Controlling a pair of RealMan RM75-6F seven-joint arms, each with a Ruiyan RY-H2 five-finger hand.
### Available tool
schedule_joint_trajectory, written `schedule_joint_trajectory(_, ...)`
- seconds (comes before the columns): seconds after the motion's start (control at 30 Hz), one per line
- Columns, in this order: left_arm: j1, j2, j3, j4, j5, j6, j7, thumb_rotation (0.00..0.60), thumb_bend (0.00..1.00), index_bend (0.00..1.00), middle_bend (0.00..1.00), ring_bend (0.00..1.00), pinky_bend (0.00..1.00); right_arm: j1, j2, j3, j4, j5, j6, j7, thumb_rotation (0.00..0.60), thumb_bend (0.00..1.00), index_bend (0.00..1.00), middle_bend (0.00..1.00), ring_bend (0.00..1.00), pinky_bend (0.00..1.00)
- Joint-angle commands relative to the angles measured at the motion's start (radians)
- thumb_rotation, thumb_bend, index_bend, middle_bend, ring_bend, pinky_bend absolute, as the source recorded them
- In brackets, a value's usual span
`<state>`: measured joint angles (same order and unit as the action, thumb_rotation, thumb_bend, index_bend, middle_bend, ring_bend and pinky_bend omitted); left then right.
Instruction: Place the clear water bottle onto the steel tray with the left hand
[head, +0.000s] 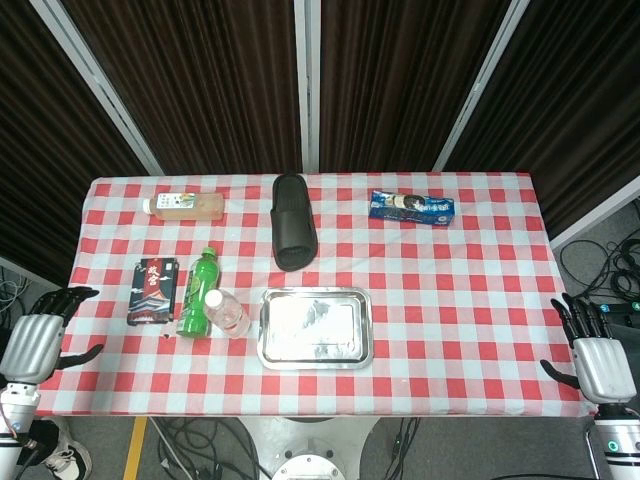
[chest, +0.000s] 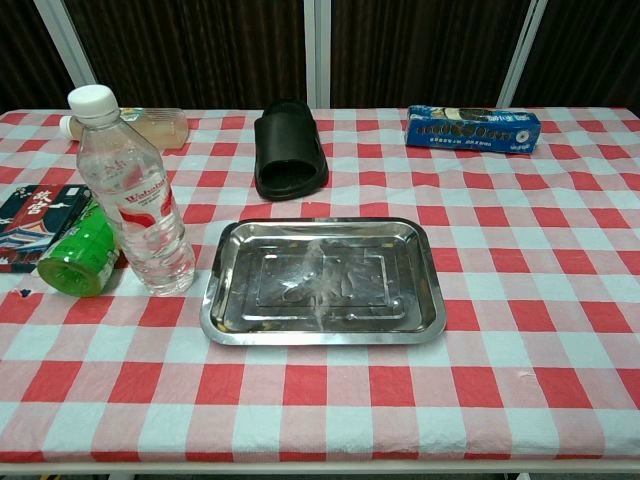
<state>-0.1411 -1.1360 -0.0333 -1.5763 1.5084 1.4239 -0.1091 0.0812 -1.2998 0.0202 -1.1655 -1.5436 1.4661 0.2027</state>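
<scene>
Both hands have pale silver-grey backs and black fingers. The left hand (head: 38, 340) sits on a white wrist with a black band; the right hand (head: 598, 358) on a similar white cuff (teal lights glow beside it).

Seven things on one checked tabletop (chest: 560, 330), two hands at its edges.

Three bottles: one clear water bottle (chest: 135, 200) upright, one green bottle (chest: 75, 255) lying down, one pale drink bottle (head: 185, 206) lying at the far side. One steel tray (chest: 325, 330). One black slipper (chest: 290, 150). One blue snack pack (chest: 472, 128). One dark box (head: 153, 290) with red print. Two robot hands: one left hand (head: 35, 340) and one right hand (head: 600, 362), both seen only in the head view.
</scene>
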Motion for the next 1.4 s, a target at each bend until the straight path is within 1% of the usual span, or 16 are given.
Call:
schedule_joint_trajectory(0.03, -0.002, -0.002, 0.000, 0.000, -0.001, -0.003, -0.001, 0.600, 0.16, 0.28, 0.31, 0.20, 0.20, -0.003, -0.001, -0.003, 0.008, -0.003, 0.005, 0.005, 0.600, 0.09, 0.00, 0.00, 0.00, 0.00)
schedule_joint_trajectory(0.3, -0.012, -0.001, -0.012, -0.029, -0.015, -0.015, -0.013, 0.600, 0.16, 0.28, 0.31, 0.20, 0.20, 0.001, -0.001, 0.000, 0.003, -0.005, 0.003, 0.006, 0.600, 0.09, 0.00, 0.00, 0.00, 0.00)
schedule_joint_trajectory(0.43, -0.013, 0.003, -0.014, -0.063, -0.060, -0.053, -0.097, 0.600, 0.16, 0.28, 0.31, 0.20, 0.20, 0.001, 0.000, 0.002, -0.002, 0.002, -0.002, 0.001, 0.600, 0.09, 0.00, 0.00, 0.00, 0.00)
schedule_joint_trajectory(0.57, -0.019, -0.010, -0.010, -0.080, -0.076, -0.097, -0.206, 0.600, 0.16, 0.27, 0.31, 0.20, 0.20, 0.001, -0.003, -0.001, 0.007, 0.001, -0.005, 0.003, 0.600, 0.09, 0.00, 0.00, 0.00, 0.00)
schedule_joint_trajectory(0.7, -0.049, -0.069, -0.024, -0.082, -0.098, -0.171, -0.389, 0.600, 0.13, 0.25, 0.31, 0.20, 0.20, 0.001, -0.003, 0.003, 0.008, 0.003, -0.003, 0.006, 0.600, 0.09, 0.00, 0.00, 0.00, 0.00)
schedule_joint_trajectory(0.8, -0.063, -0.141, -0.047, -0.042, -0.108, -0.180, -0.479, 0.600, 0.11, 0.24, 0.31, 0.20, 0.20, 0.000, -0.004, 0.002, 0.010, 0.003, -0.003, 0.006, 0.600, 0.09, 0.00, 0.00, 0.00, 0.00)
schedule_joint_trajectory(0.93, -0.078, -0.254, -0.072, 0.032, -0.094, -0.145, -0.489, 0.600, 0.09, 0.23, 0.30, 0.20, 0.20, 0.002, -0.005, 0.005, 0.011, 0.006, -0.007, 0.006, 0.600, 0.09, 0.00, 0.00, 0.00, 0.00)
schedule_joint_trajectory(1.03, -0.091, -0.315, -0.086, 0.068, -0.086, -0.131, -0.491, 0.600, 0.07, 0.22, 0.28, 0.19, 0.19, 0.003, -0.005, 0.008, 0.011, 0.013, -0.013, 0.005, 0.600, 0.09, 0.00, 0.00, 0.00, 0.00)
schedule_joint_trajectory(1.2, -0.113, -0.353, -0.090, 0.086, -0.050, -0.122, -0.528, 0.600, 0.03, 0.19, 0.25, 0.16, 0.18, 0.009, -0.006, 0.013, 0.012, 0.024, -0.027, 0.005, 0.600, 0.09, 0.00, 0.00, 0.00, 0.00)
schedule_joint_trajectory(1.27, -0.115, -0.354, -0.084, 0.079, -0.034, -0.116, -0.546, 0.600, 0.02, 0.19, 0.24, 0.16, 0.18, 0.010, -0.006, 0.015, 0.012, 0.027, -0.032, 0.005, 0.600, 0.09, 0.00, 0.00, 0.00, 0.00)
schedule_joint_trajectory(1.4, -0.136, -0.371, -0.092, 0.043, -0.044, -0.139, -0.556, 0.600, 0.00, 0.17, 0.23, 0.16, 0.18, 0.012, -0.006, 0.019, 0.013, 0.036, -0.039, 0.005, 0.600, 0.09, 0.00, 0.00, 0.00, 0.00)
